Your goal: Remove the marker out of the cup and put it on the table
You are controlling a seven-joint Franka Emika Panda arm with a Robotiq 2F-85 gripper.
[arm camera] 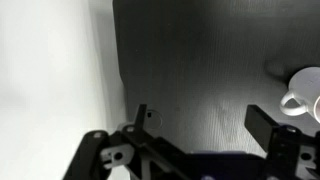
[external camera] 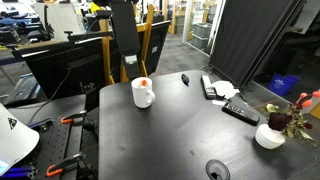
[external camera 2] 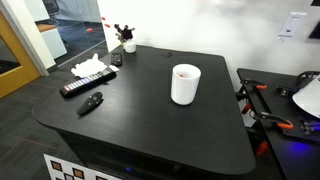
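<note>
The white cup stands on the black table [external camera: 170, 135] in both exterior views [external camera: 143, 94] [external camera 2: 185, 85]. The red-orange marker [external camera: 143, 82] stands inside it, with only its tip showing at the rim [external camera 2: 184, 72]. In the wrist view my gripper [arm camera: 200, 122] is open and empty, above bare table [arm camera: 190, 60]. The cup [arm camera: 304, 95] sits at the right edge of that view, apart from the fingers. The marker is hidden there.
Two remotes [external camera: 240, 110] [external camera 2: 82, 87], a small black object [external camera: 185, 79] [external camera 2: 91, 103], crumpled white paper [external camera: 222, 88] [external camera 2: 90, 68] and a white flowered bowl [external camera: 270, 135] [external camera 2: 128, 44] lie on the table. A round grommet [external camera: 217, 171] is near one edge.
</note>
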